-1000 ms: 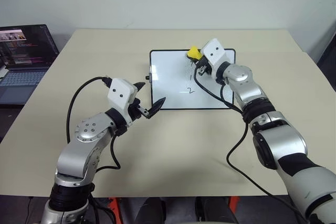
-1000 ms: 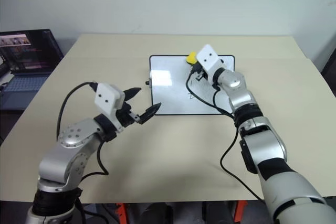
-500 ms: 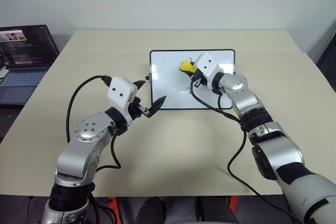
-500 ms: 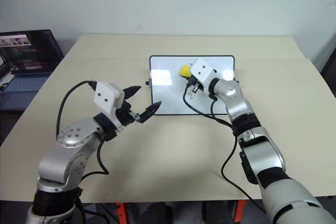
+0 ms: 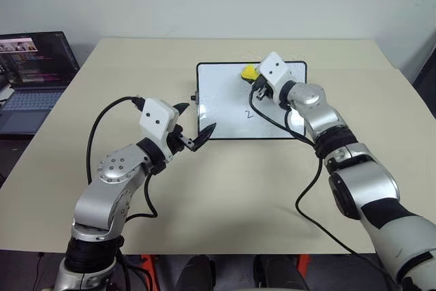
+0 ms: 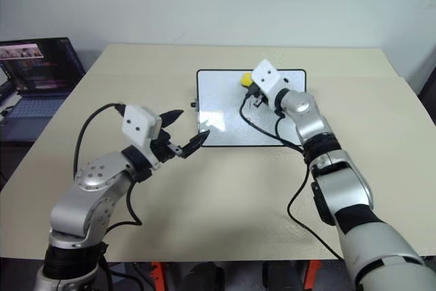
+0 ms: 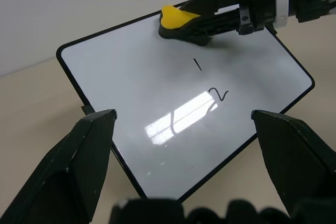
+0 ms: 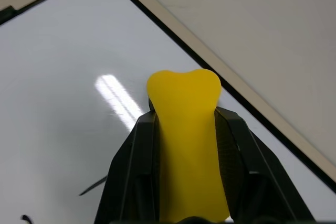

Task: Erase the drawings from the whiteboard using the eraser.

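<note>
The whiteboard (image 5: 225, 93) lies flat on the tan table, far of centre. My right gripper (image 5: 251, 75) is shut on the yellow eraser (image 5: 248, 71), pressing it on the board near its far edge; the wrist view shows both fingers clamping the eraser (image 8: 184, 103). Two of the drawings, a thin "1" (image 7: 197, 64) and a "2" (image 7: 218, 94), sit below the eraser, and the "2" (image 5: 249, 114) shows at mid-board. My left gripper (image 5: 193, 124) hovers open at the board's near left corner with nothing between its fingers.
An open laptop (image 5: 33, 66) stands off the table's far left. A black cable trails from my right wrist across the board's right half (image 5: 272, 122). The table (image 5: 225, 189) has bare surface in front of the board.
My right gripper swept the eraser from the board's far edge toward its middle, then back to the far edge. The left arm stayed still.
</note>
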Tool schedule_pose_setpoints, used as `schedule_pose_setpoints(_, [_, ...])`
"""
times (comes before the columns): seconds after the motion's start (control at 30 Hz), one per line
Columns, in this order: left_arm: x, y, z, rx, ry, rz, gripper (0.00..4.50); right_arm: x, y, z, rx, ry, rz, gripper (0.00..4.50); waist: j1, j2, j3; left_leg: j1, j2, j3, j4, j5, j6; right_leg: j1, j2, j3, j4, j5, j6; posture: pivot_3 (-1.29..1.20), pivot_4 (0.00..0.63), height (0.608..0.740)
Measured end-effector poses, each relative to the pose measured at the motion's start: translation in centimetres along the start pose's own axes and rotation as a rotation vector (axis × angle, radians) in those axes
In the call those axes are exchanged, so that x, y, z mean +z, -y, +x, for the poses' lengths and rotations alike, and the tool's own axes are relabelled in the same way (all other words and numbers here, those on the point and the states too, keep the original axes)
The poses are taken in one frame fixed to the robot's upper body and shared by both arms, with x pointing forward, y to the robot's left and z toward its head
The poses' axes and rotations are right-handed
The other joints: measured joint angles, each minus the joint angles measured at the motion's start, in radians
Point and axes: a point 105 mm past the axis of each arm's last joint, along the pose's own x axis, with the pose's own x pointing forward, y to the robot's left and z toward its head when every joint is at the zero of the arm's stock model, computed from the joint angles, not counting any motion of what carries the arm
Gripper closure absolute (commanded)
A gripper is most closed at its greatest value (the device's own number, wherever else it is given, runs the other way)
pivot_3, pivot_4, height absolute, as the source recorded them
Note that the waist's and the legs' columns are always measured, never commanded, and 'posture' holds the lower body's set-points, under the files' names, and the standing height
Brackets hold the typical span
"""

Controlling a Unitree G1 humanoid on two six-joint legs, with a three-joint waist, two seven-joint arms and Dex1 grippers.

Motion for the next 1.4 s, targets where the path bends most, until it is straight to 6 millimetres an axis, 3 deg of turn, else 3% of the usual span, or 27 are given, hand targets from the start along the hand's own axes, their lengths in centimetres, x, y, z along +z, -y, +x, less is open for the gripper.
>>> schedule_pose_setpoints(0.47, [0.1,0.1,0.1,-0.002,0.005,-0.001,0.0,0.0,0.8,0.1,-0.039,-0.01,0.0,3.36,-0.001,0.0,0.0,0.0,0.0,0.0,0.0,0.0,0.0,0.0,0.0,0.0,0.0,0.0,0.0,0.0,0.15,0.74])
schedule_pose_setpoints(0.8, [0.3,0.1,0.2,-0.004,0.012,-0.002,0.0,-0.8,-2.6,-0.7,0.05,0.036,0.018,3.36,-0.006,0.0,0.0,0.001,0.001,0.0,0.0,0.0,0.0,0.0,0.0,0.0,0.001,0.0,0.0,0.0,0.15,0.74])
schedule_pose_setpoints(1.4, [0.4,0.1,0.3,-0.003,0.015,0.002,0.0,-1.0,-3.7,-1.5,0.072,0.019,0.048,3.36,-0.002,0.0,0.0,0.0,0.001,0.0,0.0,0.0,0.0,0.0,0.0,0.0,0.0,0.0,0.0,0.0,0.15,0.74])
